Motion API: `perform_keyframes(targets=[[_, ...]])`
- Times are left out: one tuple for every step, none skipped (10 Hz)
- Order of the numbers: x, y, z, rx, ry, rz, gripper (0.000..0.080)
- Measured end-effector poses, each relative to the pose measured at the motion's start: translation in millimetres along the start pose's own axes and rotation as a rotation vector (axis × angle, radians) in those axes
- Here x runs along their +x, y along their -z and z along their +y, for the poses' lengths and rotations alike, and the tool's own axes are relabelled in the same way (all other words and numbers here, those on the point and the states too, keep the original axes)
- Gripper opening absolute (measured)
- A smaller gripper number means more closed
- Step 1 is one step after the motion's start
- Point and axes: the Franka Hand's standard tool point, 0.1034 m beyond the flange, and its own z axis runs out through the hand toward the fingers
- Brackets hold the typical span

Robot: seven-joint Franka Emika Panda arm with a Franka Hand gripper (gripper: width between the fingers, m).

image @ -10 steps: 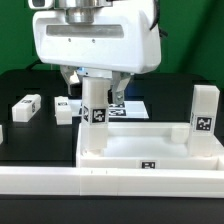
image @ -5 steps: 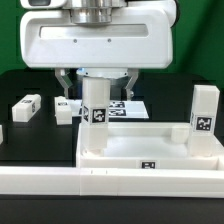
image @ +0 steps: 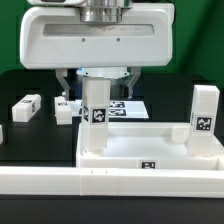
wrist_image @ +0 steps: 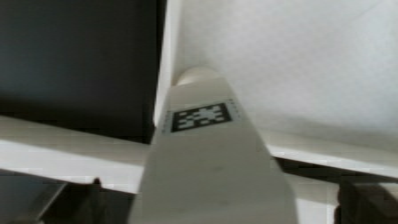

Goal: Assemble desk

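Desk leg [image: 97, 112] upright beneath pincer [image: 97, 90], centred; pincer seemingly spread, not touching leg.

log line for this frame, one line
gripper: open, astride leg | leg: upright at top corner | second leg: upright at opposite end

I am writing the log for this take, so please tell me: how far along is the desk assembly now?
Done: one leg stands upright in the desk top's corner on the exterior view's right. In hand: a second leg stands at the left corner, the gripper straddling it, jaws seemingly open. Left: two legs lie loose on the table.
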Motion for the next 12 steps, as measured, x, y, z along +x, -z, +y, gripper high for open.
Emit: perform_keyframes(targets=[[-0.8,-0.3,1.7,0.001,0.03,0.0,0.0624],[-0.5,-0.3,0.7,0.002,0.024,0.0,0.0624],[-0.5,-0.3,0.8,0.002,0.024,0.0,0.0449],[-0.5,-0.3,0.9,0.002,0.024,0.0,0.0449],[-0.5,-0.3,0.9,0.002,0.024,0.0,0.0285],[-0.5,-0.3,0.8,0.002,0.02,0.0,0.0288],[-0.5,-0.3,0.8,0.002,0.008,0.0,0.0288],[-0.4,-0.3,0.6,0.003,-0.026,0.001,0.0288],[-0.4,-0.3,0.7,0.003,-0.089,0.001,0.0288],[-1.1,-0.3,1.7,0.009,-0.164,0.001,0.0288],[-2.2,-0.3,3.7,0.028,-0.247,0.006,0.0288],[-2.4,-0.4,4.0,0.035,-0.341,0.007,0.0288]])
